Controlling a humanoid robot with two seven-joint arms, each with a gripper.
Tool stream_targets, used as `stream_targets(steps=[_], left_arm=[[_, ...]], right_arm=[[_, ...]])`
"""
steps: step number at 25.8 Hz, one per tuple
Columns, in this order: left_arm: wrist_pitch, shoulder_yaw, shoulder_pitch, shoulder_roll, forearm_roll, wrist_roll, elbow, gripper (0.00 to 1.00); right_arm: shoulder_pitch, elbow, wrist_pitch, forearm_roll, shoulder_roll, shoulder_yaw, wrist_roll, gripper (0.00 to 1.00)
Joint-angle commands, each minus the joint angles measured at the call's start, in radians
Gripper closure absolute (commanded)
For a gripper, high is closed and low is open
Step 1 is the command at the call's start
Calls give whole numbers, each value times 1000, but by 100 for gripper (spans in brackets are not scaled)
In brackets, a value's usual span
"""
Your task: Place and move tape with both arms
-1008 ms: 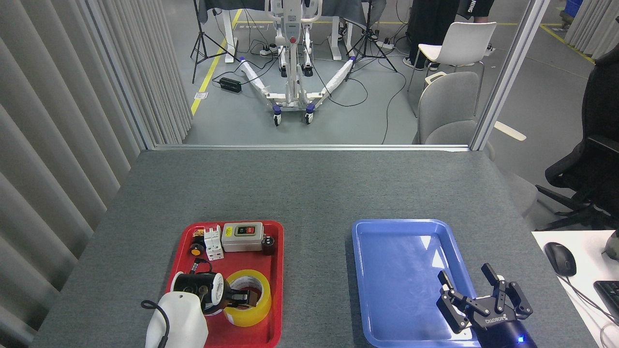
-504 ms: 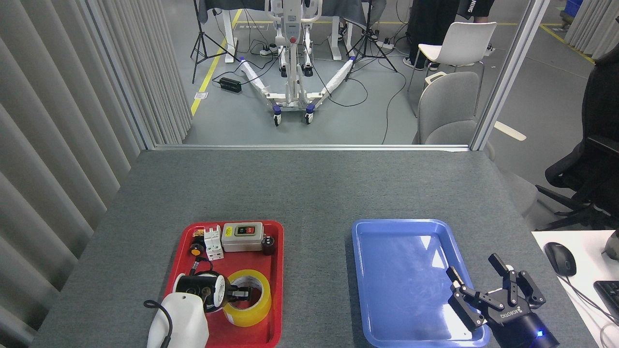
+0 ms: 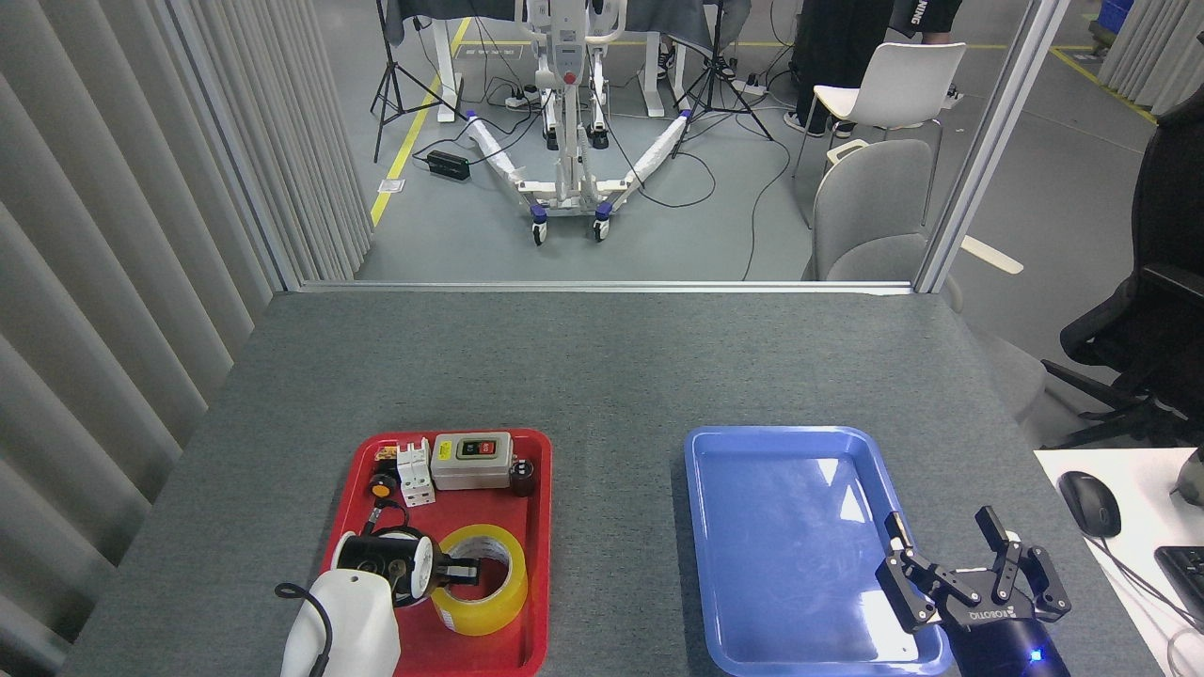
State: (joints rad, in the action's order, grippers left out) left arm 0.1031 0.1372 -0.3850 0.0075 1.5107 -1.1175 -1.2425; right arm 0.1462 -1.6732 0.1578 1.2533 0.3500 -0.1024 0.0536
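Lower right of frame: our right claw [image 3: 950, 564], fingers spread and empty, has drifted rightward off the blue tray [image 3: 715, 527]. Lower left: our left claw [image 3: 456, 570] stays clenched on the tape [image 3: 489, 602] inside the red tray [image 3: 538, 527], lift pending.

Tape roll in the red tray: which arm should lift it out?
Left. Its tool already reaches into the core of the tape roll in the red tray. The right tool hangs open beyond the blue tray.
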Motion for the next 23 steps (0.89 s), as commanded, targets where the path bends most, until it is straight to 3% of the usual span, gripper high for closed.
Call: stream_targets(steps=[1, 5, 7, 16, 23], left_arm=[[0, 1, 0, 2, 3, 1, 0, 50], [-2, 1, 0, 5, 3, 2, 0, 53], [-2, 1, 0, 5, 5, 8, 0, 54], [-2, -1, 0, 12, 6, 61, 12, 61], [9, -10, 5, 12, -10, 90, -2, 87]], right_arm=[[4, -2, -17, 49, -25, 1, 0, 0], [10, -3, -83, 181, -71, 0, 0, 0], [10, -5, -109, 216, -101, 0, 0, 0], [0, -7, -116, 219, -108, -3, 2, 0], [-62, 4, -115, 221, -121, 6, 2, 0]])
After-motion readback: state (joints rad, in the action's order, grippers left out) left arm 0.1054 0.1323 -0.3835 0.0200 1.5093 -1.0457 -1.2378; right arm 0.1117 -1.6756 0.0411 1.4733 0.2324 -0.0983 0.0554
